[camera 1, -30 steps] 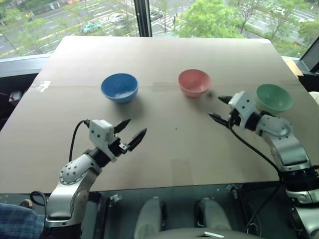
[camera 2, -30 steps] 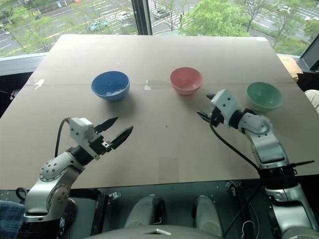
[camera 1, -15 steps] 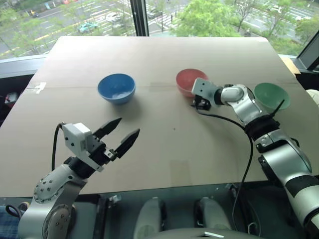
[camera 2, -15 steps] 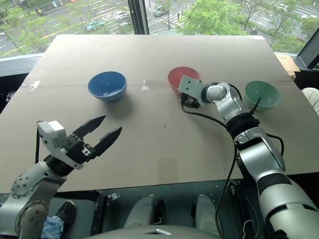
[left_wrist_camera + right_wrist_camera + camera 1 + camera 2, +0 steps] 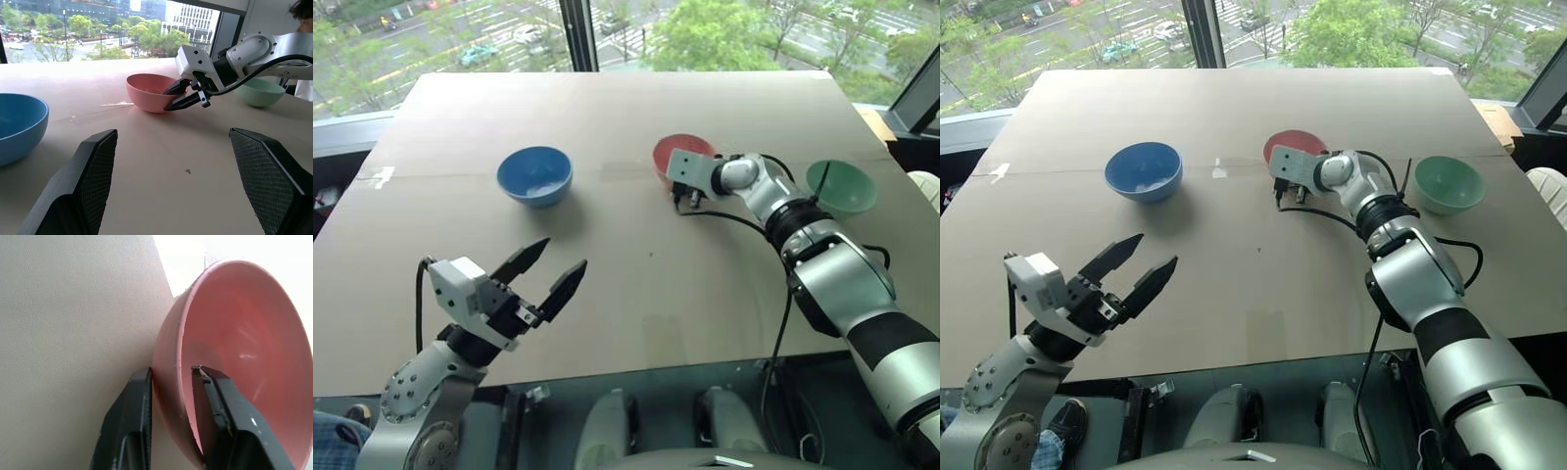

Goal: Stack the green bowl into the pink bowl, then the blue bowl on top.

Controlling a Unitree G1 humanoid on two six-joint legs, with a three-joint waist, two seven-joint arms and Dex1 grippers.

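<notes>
The pink bowl [image 5: 677, 150] stands upright at the table's middle back. My right gripper [image 5: 685, 192] is at its near rim. In the right wrist view the right gripper [image 5: 171, 370] is closing on the bowl's wall, one finger inside and one against the outside. The green bowl [image 5: 842, 186] sits alone to the right of that arm. The blue bowl [image 5: 534, 174] stands apart on the left. My left gripper [image 5: 562, 257] hovers open and empty near the table's front left, well short of the blue bowl.
The bowls rest on a table covered in brown cardboard [image 5: 607, 108], with a taped seam running across it near the bowls. A window lies beyond the far edge. A person [image 5: 301, 8] shows past the green bowl in the left wrist view.
My right gripper swung left from beside the green bowl to the pink bowl and began closing on its rim. My left gripper drew back a little toward me, still open.
</notes>
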